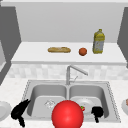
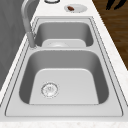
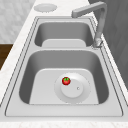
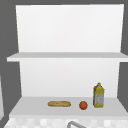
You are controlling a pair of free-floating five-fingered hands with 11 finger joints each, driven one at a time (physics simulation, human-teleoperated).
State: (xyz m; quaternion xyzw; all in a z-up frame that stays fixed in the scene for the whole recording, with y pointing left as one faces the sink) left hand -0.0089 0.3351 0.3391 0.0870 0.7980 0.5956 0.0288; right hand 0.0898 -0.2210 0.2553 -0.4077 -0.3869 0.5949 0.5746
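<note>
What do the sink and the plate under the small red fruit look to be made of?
The sink looks like brushed steel: even grey with a soft sheen and a round metal drain. The plate in the right basin, under the strawberry-like fruit, reads as glazed white ceramic, though smooth plastic would look the same. The right hand is away from it, in front of the counter.

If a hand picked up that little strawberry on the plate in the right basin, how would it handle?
The strawberry looks tiny against its plate, so probably light. Its rounded shape suggests it may roll across the smooth plate if nudged. Likely soft, so the right hand would need gentle fingers.
</note>
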